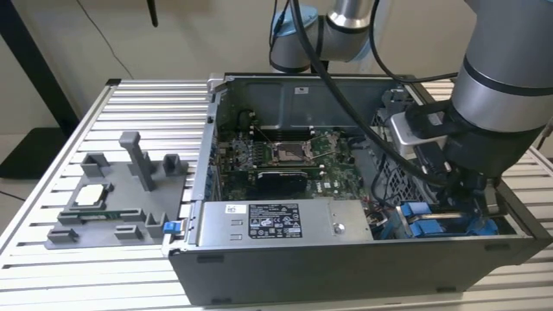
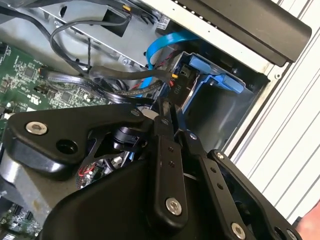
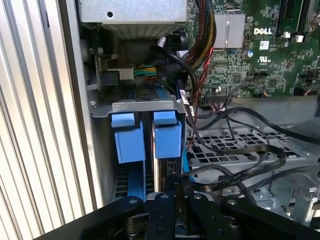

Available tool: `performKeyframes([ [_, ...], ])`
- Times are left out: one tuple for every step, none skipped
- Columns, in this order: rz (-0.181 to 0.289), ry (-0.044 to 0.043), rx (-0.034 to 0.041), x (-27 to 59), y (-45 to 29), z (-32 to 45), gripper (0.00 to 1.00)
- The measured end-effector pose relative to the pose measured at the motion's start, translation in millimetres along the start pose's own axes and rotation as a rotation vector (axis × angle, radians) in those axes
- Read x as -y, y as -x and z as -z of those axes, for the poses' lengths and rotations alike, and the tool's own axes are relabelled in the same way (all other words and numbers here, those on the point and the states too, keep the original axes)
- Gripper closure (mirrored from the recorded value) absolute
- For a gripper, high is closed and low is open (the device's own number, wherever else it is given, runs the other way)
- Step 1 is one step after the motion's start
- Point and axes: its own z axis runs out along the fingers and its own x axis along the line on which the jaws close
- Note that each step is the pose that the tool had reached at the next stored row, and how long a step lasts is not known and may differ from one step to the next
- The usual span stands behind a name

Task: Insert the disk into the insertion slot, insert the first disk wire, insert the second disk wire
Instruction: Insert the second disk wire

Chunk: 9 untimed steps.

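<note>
First wrist view, gripper (image 3: 180, 210) beside disk (image 3: 167, 140) edge

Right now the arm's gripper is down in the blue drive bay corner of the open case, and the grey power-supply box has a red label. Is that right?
Not quite: the power-supply box carries a black and white label, as the exterior view shows. The gripper is indeed down by the blue drive bay.

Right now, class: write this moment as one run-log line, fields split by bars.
arm: reaching down into open computer case | tool: at the drive bay, over the blue-framed disk | disk: sitting in bay | black cables: loose beside bay
</note>
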Motion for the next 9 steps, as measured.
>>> performKeyframes([
  [0.000,0.0000,-0.0007,-0.2,-0.1,-1.0,1.00],
  [0.000,0.0000,-0.0010,-0.4,-0.2,-1.6,1.00],
  [0.000,0.0001,-0.0009,-0.4,-0.2,-1.7,1.00],
  [0.000,0.0005,0.0003,-0.6,-0.2,-2.3,1.00],
  [0.000,0.0004,0.0005,-0.5,-0.2,-1.9,0.00],
  [-0.001,0.0004,0.0015,0.2,0.1,1.1,0.00],
  [0.000,0.0004,0.0009,1.4,0.7,5.4,0.00],
  [0.000,0.0006,0.0000,2.7,1.4,10.4,0.00],
  [0.000,0.0007,0.0002,3.8,1.9,14.4,0.00],
])
